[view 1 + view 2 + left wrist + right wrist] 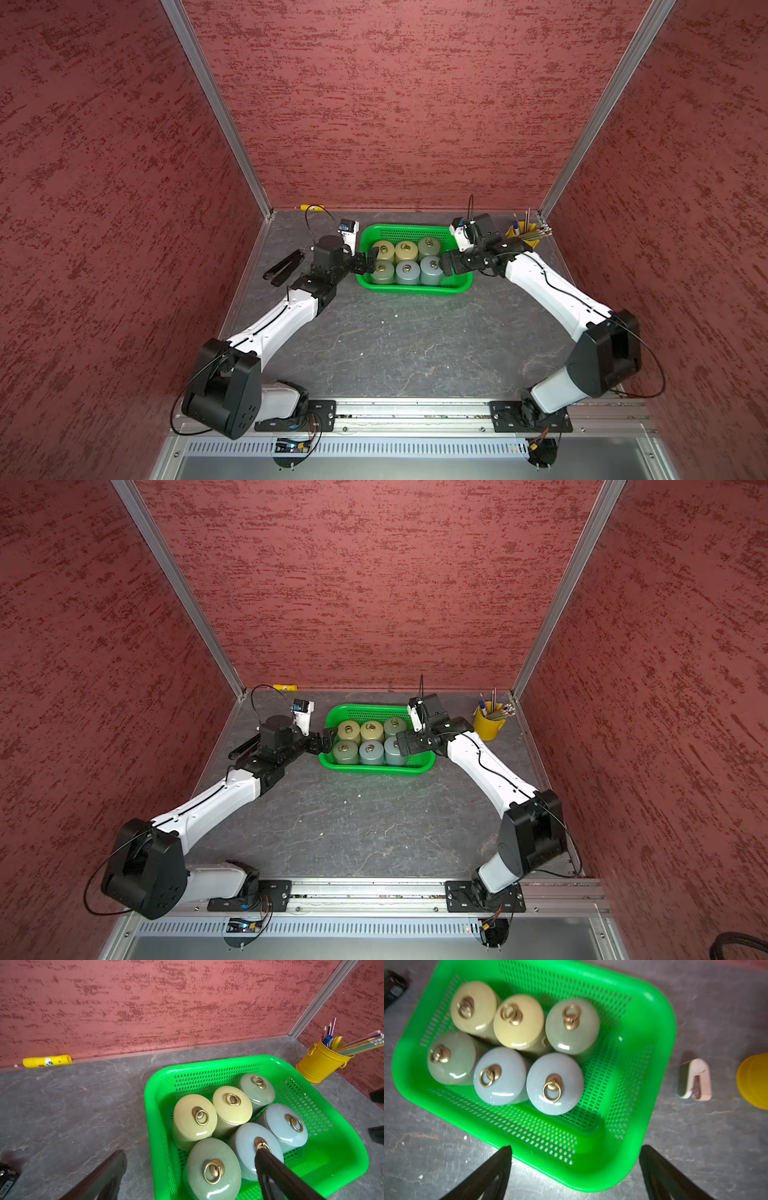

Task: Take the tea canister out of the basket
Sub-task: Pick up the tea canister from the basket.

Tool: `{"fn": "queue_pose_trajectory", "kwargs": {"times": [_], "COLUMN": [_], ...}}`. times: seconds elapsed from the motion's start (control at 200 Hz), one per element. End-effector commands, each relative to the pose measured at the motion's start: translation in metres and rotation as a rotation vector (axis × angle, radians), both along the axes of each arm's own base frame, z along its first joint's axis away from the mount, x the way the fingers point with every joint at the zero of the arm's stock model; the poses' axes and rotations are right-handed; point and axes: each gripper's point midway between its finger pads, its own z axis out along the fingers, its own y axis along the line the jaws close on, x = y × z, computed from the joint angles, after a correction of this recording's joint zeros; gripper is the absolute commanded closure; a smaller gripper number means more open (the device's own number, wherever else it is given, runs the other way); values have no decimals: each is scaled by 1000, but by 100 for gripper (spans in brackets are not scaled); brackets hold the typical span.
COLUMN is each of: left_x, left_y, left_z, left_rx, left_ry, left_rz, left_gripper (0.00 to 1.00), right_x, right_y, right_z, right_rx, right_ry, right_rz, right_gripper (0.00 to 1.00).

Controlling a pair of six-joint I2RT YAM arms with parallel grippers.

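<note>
While both pairs of jaws are spread wide and hold nothing, six tea canisters (407, 271) are kept upright in the basket (415, 289).
Their axes are vertical, ringed lids upward; the basket's long side is laid parallel to the red textured back wall (395, 104). The grey marbled table (395, 353) is walled on three sides; a small white object (694, 1079) beside the basket, possibly a clip, is blurred.

Bright green basket (415, 289), perforated mesh. Inside: two pale yellow canisters (187, 1124), two sage green canisters (209, 1151), two blue-grey canisters (280, 1134), brass ring (232, 1099) atop each. Grey veined counter (407, 349). Mottled red walls (395, 104). Yellow bucket (488, 727), right of frame.
</note>
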Motion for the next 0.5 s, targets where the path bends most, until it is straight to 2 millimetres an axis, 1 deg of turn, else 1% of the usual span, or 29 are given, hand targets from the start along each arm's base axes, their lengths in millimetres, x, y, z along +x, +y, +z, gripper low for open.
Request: {"fn": "queue_pose_trajectory", "kwargs": {"times": [0.0,0.095,0.18,0.26,0.396,0.496], "left_x": [-8,-10,-12,-12,-12,-12], "left_y": [-16,-19,-21,-23,-27,-28], "left_z": [9,8,7,5,4,4], "left_rx": [-13,-11,-10,-11,-9,-11], "left_ry": [10,14,13,16,22,18], "left_rz": [-69,-84,-97,-103,-120,-128], "left_gripper": [0,0,0,0,0,0], "right_x": [-15,-7,-1,7,19,27], "right_y": [3,15,29,38,45,46], "right_z": [-8,-13,-16,-22,-28,-30], "right_rx": [-25,4,20,25,30,28], "right_ry": [107,139,160,176,197,197], "right_rz": [-18,-32,-27,-43,-85,-119], "right_gripper": [1,1,1,1,1,2]}}
